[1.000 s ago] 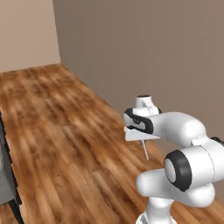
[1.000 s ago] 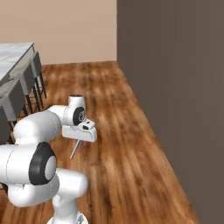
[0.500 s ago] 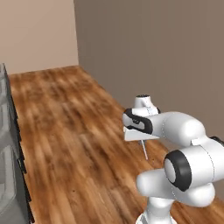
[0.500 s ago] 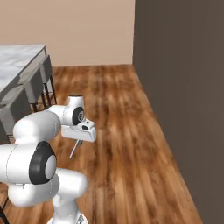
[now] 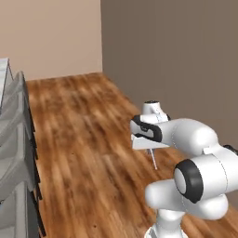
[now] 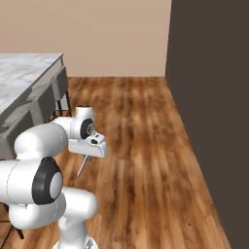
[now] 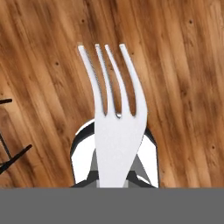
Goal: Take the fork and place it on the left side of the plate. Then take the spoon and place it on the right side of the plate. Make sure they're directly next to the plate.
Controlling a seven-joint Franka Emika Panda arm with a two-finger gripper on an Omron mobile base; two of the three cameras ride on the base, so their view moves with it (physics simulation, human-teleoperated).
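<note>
My gripper (image 5: 149,149) is shut on the fork (image 7: 114,127), a pale silver utensil. In the hand view its prongs point up and away from me, over the wooden floor. From the base views the fork's thin handle (image 5: 153,160) hangs down below the hand, well above the floor. The same handle (image 6: 82,165) slants down under the gripper (image 6: 87,156) in the right base view. The arm is folded close in front of the base. The spoon and the plate are out of view.
A marble-topped counter (image 6: 22,73) with grey stools (image 6: 48,97) stands to the left. The stools (image 5: 18,139) line the left edge. A dark wall (image 6: 209,107) rises on the right. Wooden floor (image 5: 83,139) lies between. Thin dark stool legs (image 7: 11,155) show at left.
The whole scene has shifted across both base views, so the base has moved. The arm keeps its folded pose with the fork still in the gripper.
</note>
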